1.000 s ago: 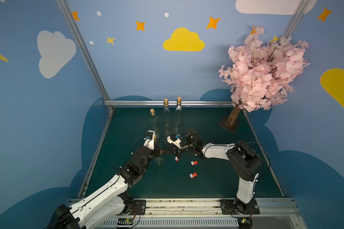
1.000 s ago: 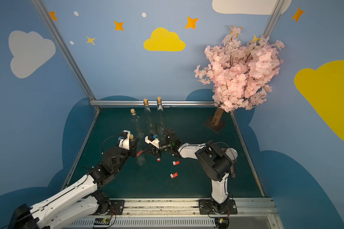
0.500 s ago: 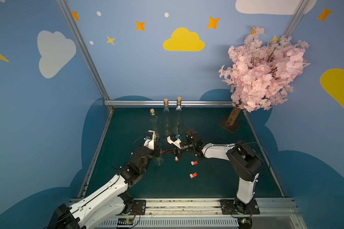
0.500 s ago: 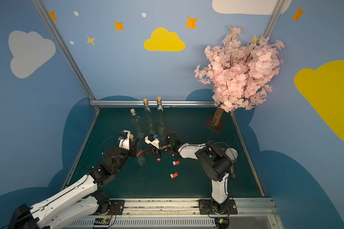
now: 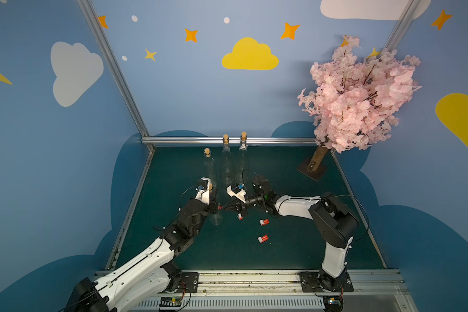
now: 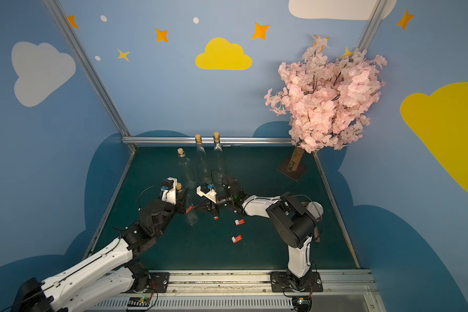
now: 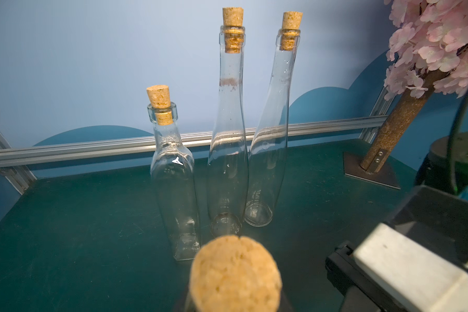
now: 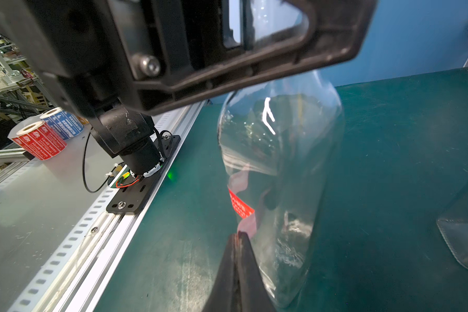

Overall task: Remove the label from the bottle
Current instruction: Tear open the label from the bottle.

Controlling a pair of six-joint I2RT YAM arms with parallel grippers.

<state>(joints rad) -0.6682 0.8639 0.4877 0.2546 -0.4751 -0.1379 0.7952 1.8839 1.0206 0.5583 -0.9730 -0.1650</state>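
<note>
- Gripping the clear glass bottle high up, just under its cork, my left gripper is clamped around the glass. The cork sits large and blurred right in front of my left wrist camera.
- The bottle is near the middle of the green mat, cork up and base down, between my two arms in both top views.
- The red label is on the side of the bottle facing my right arm. It is partly peeled, and a pale strip curls away from the glass toward my fingertips. In a top view it shows only as a small red fleck.
- My right gripper reaches in level from the right. Its fingers are pressed together, pinching the loose lower edge of the label just beside the glass.
- Behind us, three more corked bottles stand close together near the back rail. The leftmost is shorter than the other two.
- Right of my right gripper, three curled red-and-white stickers lie apart on the mat.
- At the far right back corner stands a pink blossom tree on a dark plate.
</note>
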